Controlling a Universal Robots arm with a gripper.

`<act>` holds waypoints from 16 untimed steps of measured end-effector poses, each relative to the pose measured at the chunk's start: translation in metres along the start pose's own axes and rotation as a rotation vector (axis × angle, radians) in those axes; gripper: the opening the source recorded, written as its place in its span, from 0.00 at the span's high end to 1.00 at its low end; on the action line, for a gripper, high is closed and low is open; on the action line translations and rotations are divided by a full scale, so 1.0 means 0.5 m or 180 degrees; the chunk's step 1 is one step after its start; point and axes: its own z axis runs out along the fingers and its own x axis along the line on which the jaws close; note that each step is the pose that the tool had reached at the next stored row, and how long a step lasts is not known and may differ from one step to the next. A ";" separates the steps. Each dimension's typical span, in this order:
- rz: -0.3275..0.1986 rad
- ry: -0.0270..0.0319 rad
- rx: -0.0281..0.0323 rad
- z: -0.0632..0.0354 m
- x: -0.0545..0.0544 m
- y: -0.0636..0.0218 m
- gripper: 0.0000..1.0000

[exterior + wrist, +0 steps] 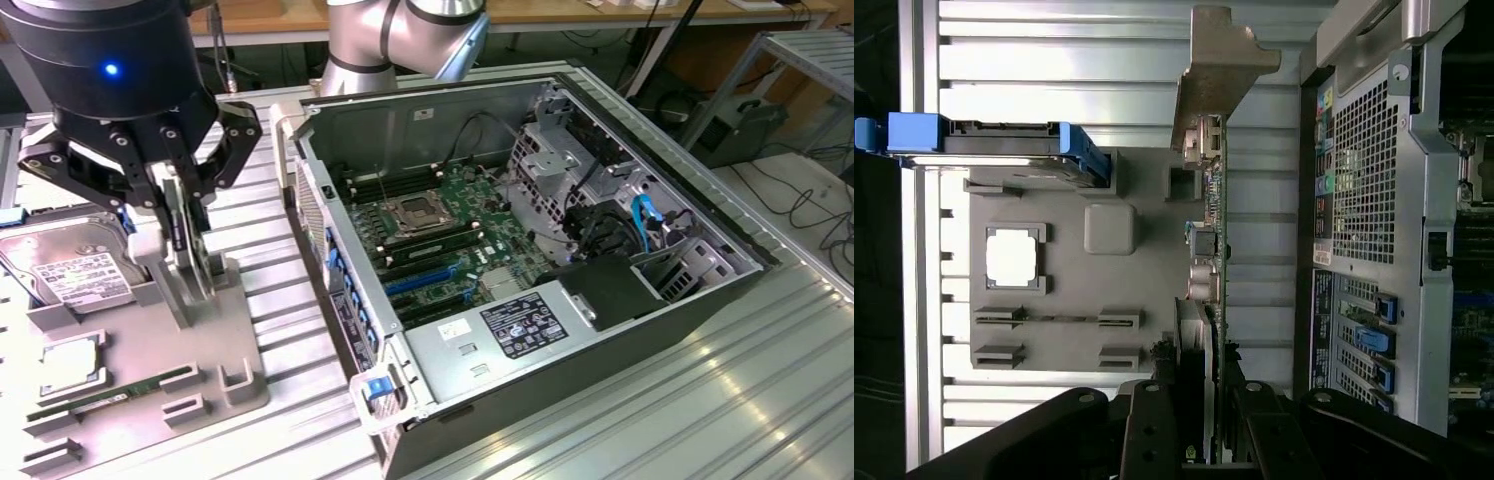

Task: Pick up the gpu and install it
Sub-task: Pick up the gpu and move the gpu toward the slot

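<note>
Jaws of the gripper [171, 205] look clamped on the top edge of the gpu [187, 260], which stands upright in the grey holder [247, 345] at the exterior view's left, beside the open computer case [400, 130]. This reads as the pick-up step; lifting would call for a straight pull from the slot.

Robotics lab or electronics workshop: an opened desktop computer case [387, 130] lies on a ribbed aluminium table [721, 400] beside a grey parts fixture [147, 370], under an industrial robot arm [387, 40]; wooden workbenches [587, 12] and loose floor cables [801, 200] sit behind.
</note>
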 end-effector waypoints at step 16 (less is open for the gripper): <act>0.0000 0.0000 0.0000 -0.024 0.000 0.001 0.73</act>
